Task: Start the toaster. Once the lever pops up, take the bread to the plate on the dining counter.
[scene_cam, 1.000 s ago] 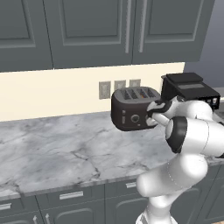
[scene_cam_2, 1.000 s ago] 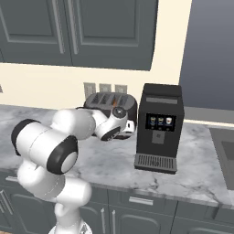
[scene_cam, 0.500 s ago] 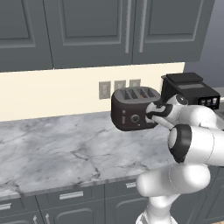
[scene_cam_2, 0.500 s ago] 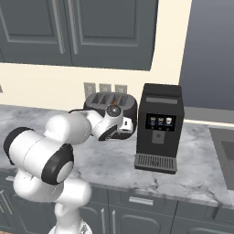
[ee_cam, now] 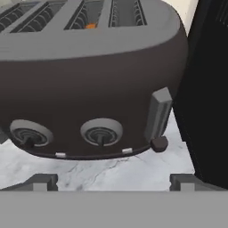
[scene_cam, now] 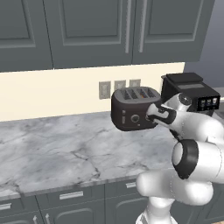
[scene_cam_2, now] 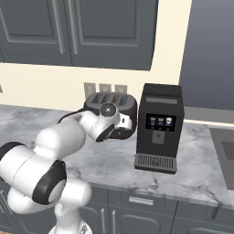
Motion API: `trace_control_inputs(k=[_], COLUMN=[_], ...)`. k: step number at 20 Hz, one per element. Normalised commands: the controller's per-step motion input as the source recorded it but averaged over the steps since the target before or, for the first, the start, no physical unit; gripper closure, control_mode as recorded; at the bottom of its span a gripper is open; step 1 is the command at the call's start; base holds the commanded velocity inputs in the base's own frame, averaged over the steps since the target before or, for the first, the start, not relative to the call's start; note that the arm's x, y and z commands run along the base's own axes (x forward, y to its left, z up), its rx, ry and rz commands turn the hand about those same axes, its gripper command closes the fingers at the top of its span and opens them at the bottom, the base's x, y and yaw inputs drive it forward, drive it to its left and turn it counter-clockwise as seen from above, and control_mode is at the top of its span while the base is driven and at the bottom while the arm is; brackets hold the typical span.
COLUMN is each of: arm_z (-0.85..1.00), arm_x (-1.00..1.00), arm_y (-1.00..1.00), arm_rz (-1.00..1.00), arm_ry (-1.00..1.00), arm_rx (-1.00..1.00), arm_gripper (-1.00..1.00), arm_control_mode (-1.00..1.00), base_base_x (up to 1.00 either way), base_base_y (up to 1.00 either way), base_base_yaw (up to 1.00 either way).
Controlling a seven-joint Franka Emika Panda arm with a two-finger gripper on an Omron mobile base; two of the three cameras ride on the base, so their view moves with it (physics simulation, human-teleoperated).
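No readable text, labels, brands or nos. anywhere. Squat black rounded four-slot toaster (ee_cam: 89, 89): two round knobs, plain, no markings legible. Tall boxy black appliance (scene_cam_2: 160, 128): small lit buttons on its front, too small/blurred to read as signs.

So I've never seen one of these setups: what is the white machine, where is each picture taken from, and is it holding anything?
It is a rendered kitchen. The white machine is a robot arm ending in a two-finger gripper. Two pictures come from cameras behind the arm, to its left and right. The third looks along the gripper from the hand.

On the marble counter stand a black four-slot toaster and a taller black appliance with lit buttons. Up close you see the toaster's knobs and its grey lever. The gripper is open and holds nothing.
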Motion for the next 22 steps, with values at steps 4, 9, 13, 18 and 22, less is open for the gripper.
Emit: trace_control_inputs(k=[4,9,13,18,22], arm_z=[0.37,0.33,0.41,0.45,0.44], arm_x=[-0.32,-0.27,-0.2,-0.06,0.0], arm_y=[0.09,0.15,0.12,0.03,0.01], arm_rz=[0.0,0.0,-0.01,-0.02,-0.02], arm_ry=[-0.23,-0.23,-0.15,-0.09,-0.03], arm_rx=[0.0,0.0,0.0,0.0,0.0], arm_gripper=[-1.0,-1.0,-1.0,-1.0,-1.0], arm_control_mode=[-1.0,-1.0,-1.0,-1.0,-1.0], base_base_x=[0.0,0.0,0.0,0.0,0.0], base_base_y=[0.0,0.0,0.0,0.0,0.0], base_base_yaw=[0.0,0.0,0.0,0.0,0.0])
